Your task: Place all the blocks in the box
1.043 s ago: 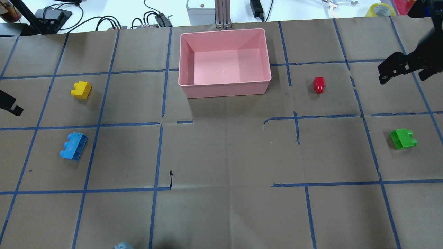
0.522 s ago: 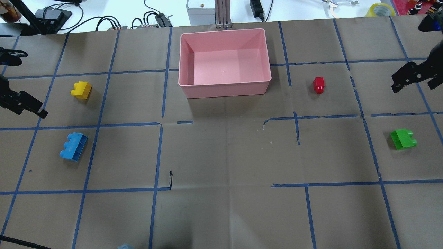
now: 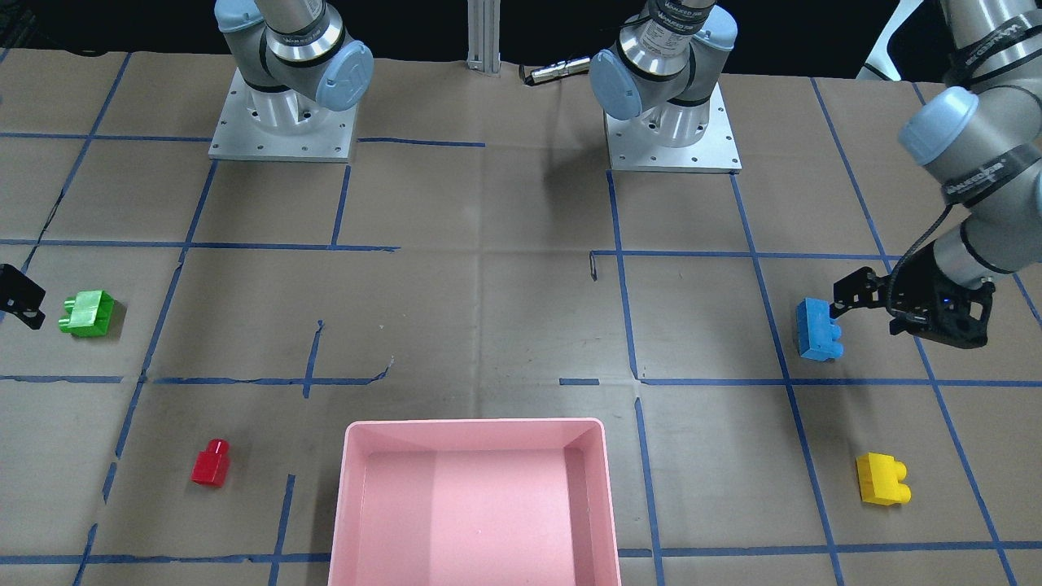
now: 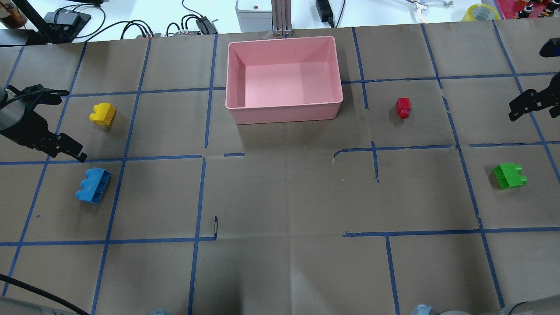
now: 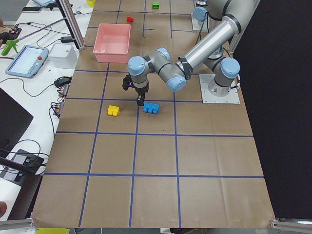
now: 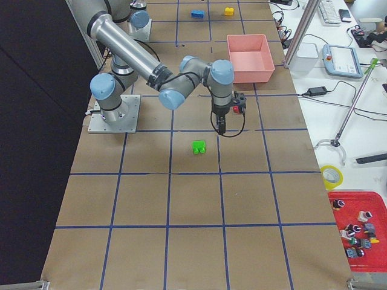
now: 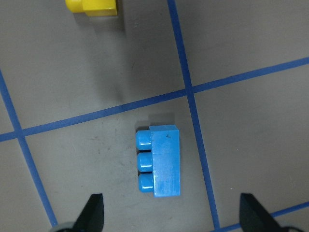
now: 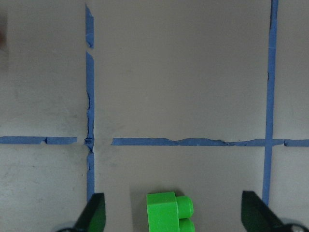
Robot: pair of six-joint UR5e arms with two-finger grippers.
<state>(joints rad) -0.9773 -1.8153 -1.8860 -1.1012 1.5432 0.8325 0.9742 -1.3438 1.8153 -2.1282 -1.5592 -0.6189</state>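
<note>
Blue block (image 7: 159,160) near left gripper (image 7: 174,212) (jaws spread), not touching.

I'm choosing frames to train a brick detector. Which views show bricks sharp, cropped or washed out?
Left wrist view: blue brick sharp, soft shadow above it; yellow brick cut by the top edge. Right wrist view: green brick cropped at the bottom edge. Overhead view: even light, white bench behind nearly blown out.

Bright, even overhead light washes the brown surface (image 4: 284,271) — a soft shadow pools beside the box (image 4: 284,114); focus crisp.
</note>
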